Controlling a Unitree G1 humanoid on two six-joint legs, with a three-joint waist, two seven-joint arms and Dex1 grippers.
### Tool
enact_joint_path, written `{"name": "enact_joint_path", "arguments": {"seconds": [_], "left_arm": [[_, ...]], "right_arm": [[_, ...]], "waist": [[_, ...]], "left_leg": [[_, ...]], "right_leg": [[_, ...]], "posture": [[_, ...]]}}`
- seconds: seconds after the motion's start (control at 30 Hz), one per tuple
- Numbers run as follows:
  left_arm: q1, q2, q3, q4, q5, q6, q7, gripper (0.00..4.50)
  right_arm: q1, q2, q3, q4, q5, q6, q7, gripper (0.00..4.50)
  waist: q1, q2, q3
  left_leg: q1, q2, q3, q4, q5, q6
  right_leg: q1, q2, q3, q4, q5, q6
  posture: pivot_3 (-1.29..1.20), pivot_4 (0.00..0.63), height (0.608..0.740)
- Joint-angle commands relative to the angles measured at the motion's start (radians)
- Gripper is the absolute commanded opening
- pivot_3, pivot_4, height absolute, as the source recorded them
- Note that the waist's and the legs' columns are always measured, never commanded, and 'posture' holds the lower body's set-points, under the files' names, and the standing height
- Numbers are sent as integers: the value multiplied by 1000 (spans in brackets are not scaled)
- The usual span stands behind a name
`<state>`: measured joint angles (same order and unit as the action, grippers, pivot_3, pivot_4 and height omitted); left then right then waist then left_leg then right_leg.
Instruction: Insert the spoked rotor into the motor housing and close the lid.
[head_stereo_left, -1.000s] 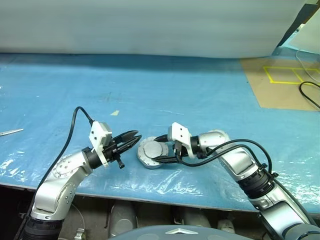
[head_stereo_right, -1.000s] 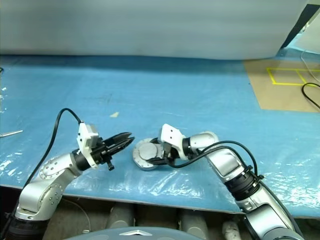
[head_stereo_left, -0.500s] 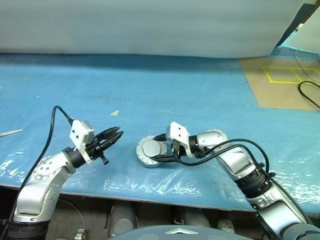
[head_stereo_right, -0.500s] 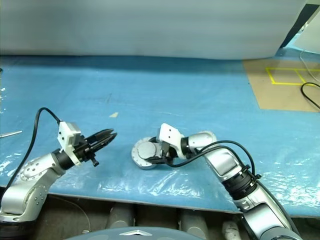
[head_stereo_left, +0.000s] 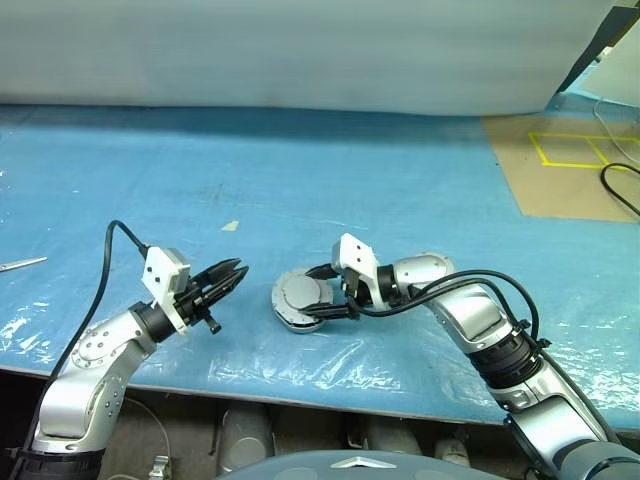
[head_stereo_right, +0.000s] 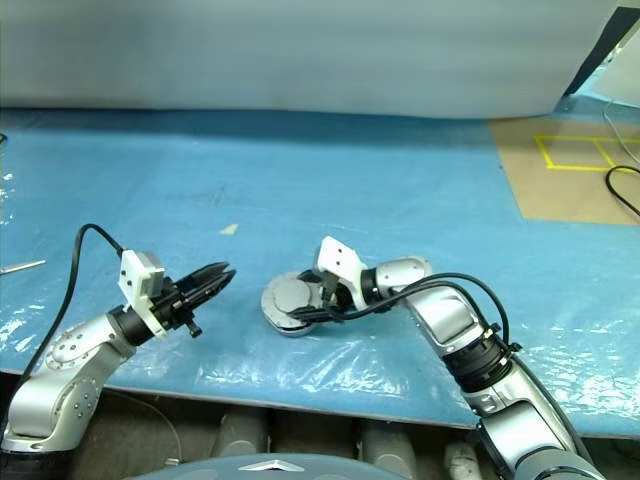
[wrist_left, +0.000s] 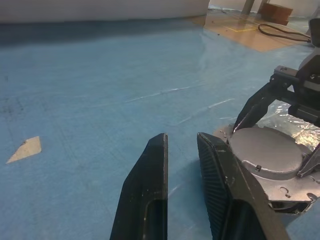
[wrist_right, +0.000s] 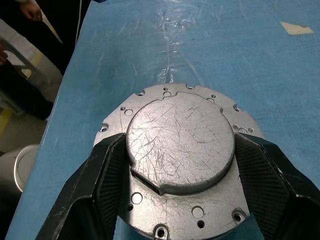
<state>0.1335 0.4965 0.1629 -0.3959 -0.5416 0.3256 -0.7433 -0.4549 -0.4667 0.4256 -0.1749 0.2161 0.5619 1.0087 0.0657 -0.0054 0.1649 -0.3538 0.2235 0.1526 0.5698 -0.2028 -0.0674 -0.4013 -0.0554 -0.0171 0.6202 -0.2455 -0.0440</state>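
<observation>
The round silver-grey motor housing (head_stereo_left: 300, 301), a shallow metal disc with a flange of small screw holes, is held in the air near the front edge of the blue, film-covered desk (head_stereo_left: 330, 190), about midway along that edge. Its round, scratched plain-grey lid (wrist_right: 179, 144) lies flat on top with the plain face up, so the lid appears closed; the spoked rotor cannot be seen, and whether it sits inside cannot be told. The right end effector (head_stereo_left: 322, 293), two black fingers on a silver arm, straddles the housing with one finger against each side of the lid and flange, gripping it widely. The left end effector (head_stereo_left: 231, 275) hovers apart from the housing on its left-edge side, its fingers (wrist_left: 145, 200) nearly together with a narrow gap and nothing between them. Risks from this state: if the right fingers release unevenly, or drag as they part, the housing may drop onto the desk. A lid resting on a rotor that is not fully seated would spring or tilt once the squeeze ends. Holding it by such a shallow grip on the rim could let the disc pivot and drop. A small pale scrap (head_stereo_left: 230, 226) lies farther back, well clear.
</observation>
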Motion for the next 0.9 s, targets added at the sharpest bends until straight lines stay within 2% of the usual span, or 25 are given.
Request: {"name": "enact_joint_path", "arguments": {"seconds": [0.03,0.43,0.7,0.9], "left_arm": [[-6,-1,6,-30,-1,-18,7,972],[3,4,-24,-47,-3,-3,2,972],[-24,55,-146,-13,75,-14,-61,972],[-92,32,-233,71,121,-24,-82,972]], "right_arm": [[-2,-2,10,-9,-23,-51,-1,2992],[27,-13,61,81,-106,-127,0,2992],[50,-25,91,106,-141,-160,2,2992],[38,-15,67,109,-126,-135,-4,2992]], "waist": [[0,0,0],[0,0,0],[0,1,-2],[0,2,-3]], "left_leg": [[0,0,0,0,0,0],[1,0,0,0,0,0],[5,0,0,0,0,0],[5,0,1,0,0,0]], "right_leg": [[0,0,0,0,0,0],[1,0,0,0,0,0],[4,0,1,0,0,0],[4,0,1,1,0,0]], "posture": [[0,150,740],[0,150,740],[0,150,740],[0,150,740]]}}
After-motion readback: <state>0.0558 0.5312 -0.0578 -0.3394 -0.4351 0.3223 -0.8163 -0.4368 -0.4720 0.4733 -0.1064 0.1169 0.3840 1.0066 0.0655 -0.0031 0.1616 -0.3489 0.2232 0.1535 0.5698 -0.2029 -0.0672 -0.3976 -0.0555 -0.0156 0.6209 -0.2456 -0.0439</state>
